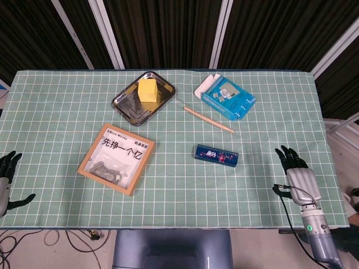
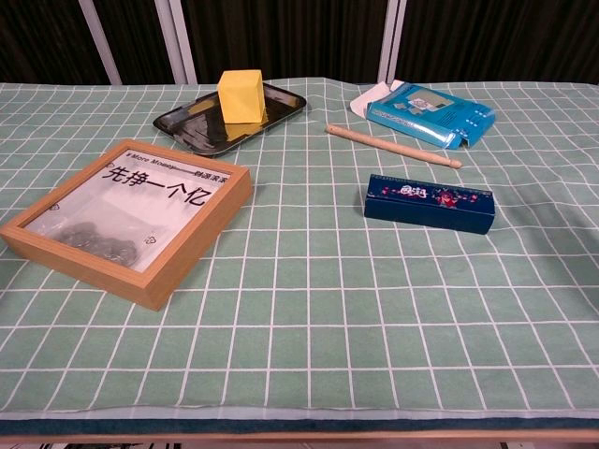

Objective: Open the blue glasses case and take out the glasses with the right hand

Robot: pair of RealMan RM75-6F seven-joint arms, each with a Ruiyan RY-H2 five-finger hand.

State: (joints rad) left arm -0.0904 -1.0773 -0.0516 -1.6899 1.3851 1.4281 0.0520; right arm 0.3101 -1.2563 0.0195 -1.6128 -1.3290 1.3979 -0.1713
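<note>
The right hand (image 1: 294, 171) is resting near the counter's (image 1: 56, 106) right edge, fingers (image 1: 286, 154) spread and holding nothing. The left hand (image 1: 7, 179) is sitting at the left edge, fingers apart, also empty. The closed blue case (image 1: 217, 155) is lying mid-counter, well apart from both hands. Beyond it are lying a stick (image 1: 208, 119), a blue box (image 1: 227, 96) and a tray (image 1: 126, 103) carrying a yellow block (image 1: 148, 89); a framed picture (image 1: 116, 158) is sitting left. The chest view is showing no hands.
</note>
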